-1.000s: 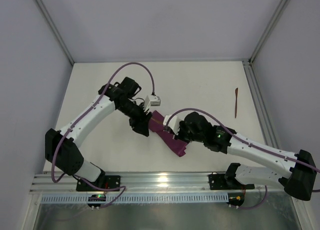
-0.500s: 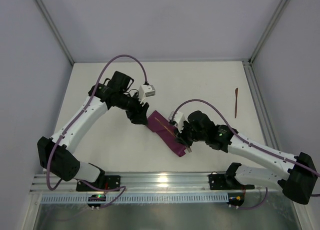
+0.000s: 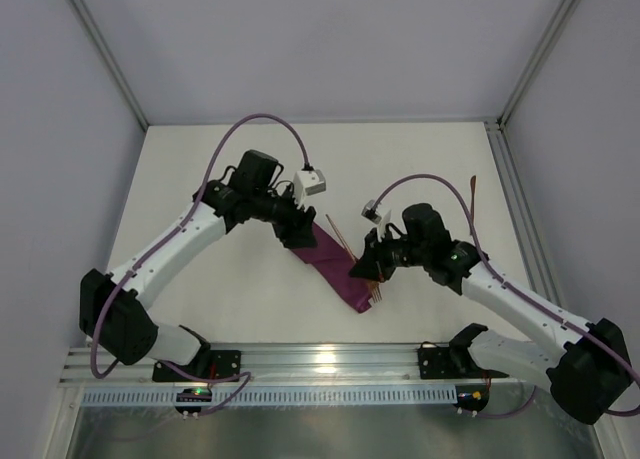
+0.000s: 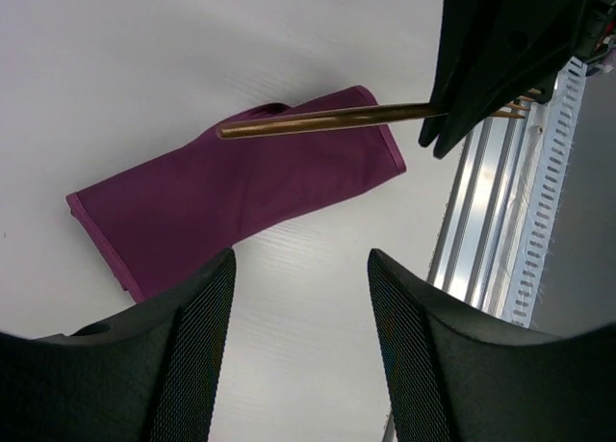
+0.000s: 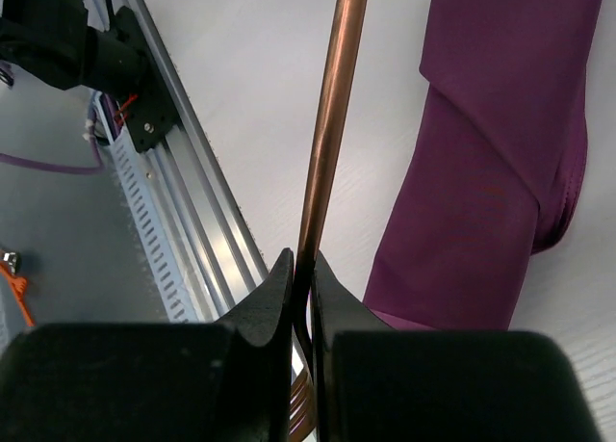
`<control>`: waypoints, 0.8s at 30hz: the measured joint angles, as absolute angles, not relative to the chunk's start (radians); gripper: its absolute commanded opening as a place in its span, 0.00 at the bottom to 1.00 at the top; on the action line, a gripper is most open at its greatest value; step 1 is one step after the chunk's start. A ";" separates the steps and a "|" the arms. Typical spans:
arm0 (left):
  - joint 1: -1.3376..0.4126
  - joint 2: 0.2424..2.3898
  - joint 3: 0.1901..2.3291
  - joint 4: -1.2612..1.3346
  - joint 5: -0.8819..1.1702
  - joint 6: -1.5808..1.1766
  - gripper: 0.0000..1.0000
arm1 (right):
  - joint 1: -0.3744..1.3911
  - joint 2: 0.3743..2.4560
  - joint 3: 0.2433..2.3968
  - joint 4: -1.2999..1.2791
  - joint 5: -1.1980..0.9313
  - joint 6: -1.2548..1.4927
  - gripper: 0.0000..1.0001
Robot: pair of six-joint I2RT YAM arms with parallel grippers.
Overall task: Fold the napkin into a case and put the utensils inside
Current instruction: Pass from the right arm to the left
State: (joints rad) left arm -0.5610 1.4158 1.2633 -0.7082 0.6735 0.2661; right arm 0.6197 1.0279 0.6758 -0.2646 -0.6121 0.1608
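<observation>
I keep fork (image 5: 332, 124) clenched in right gripper (image 5: 301, 269), handle angled over case (image 3: 335, 269) mid-table (image 3: 200, 179) toward far edge, ready for insertion. Left gripper (image 4: 300, 264) released over case's far end. Knife (image 3: 472, 204) at right edge.

The case (image 3: 330, 269) lies flat near the middle of the bench, a narrow plum-purple strip slanting toward the near edge. The fork (image 3: 340, 235) (copper-brown, slim) hangs over it, pinched near its tine end in the right jaws, with its handle pointing toward the far edge. The knife (image 3: 472, 204) lies alone along the right edge.
</observation>
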 measured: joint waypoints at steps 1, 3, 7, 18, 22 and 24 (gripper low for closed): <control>-0.569 1.416 1.259 -0.691 0.672 0.258 0.59 | 0.601 1.032 0.676 -0.258 -0.630 0.174 0.03; -0.579 1.416 1.245 -0.659 0.668 0.238 0.60 | 0.565 1.052 0.677 -0.258 -0.667 0.199 0.03; -0.580 1.420 1.223 -0.617 0.667 0.199 0.59 | 0.528 1.091 0.672 -0.273 -0.717 0.233 0.03; -0.649 1.434 1.138 -0.369 0.681 -0.040 0.61 | 0.526 1.054 0.657 -0.164 -0.772 0.310 0.03; -0.654 1.445 1.141 -0.291 0.688 -0.149 0.60 | 0.526 1.053 0.657 -0.080 -0.795 0.352 0.03; -0.653 1.445 1.145 -0.267 0.699 -0.192 0.60 | 0.526 1.053 0.657 -0.054 -0.804 0.363 0.03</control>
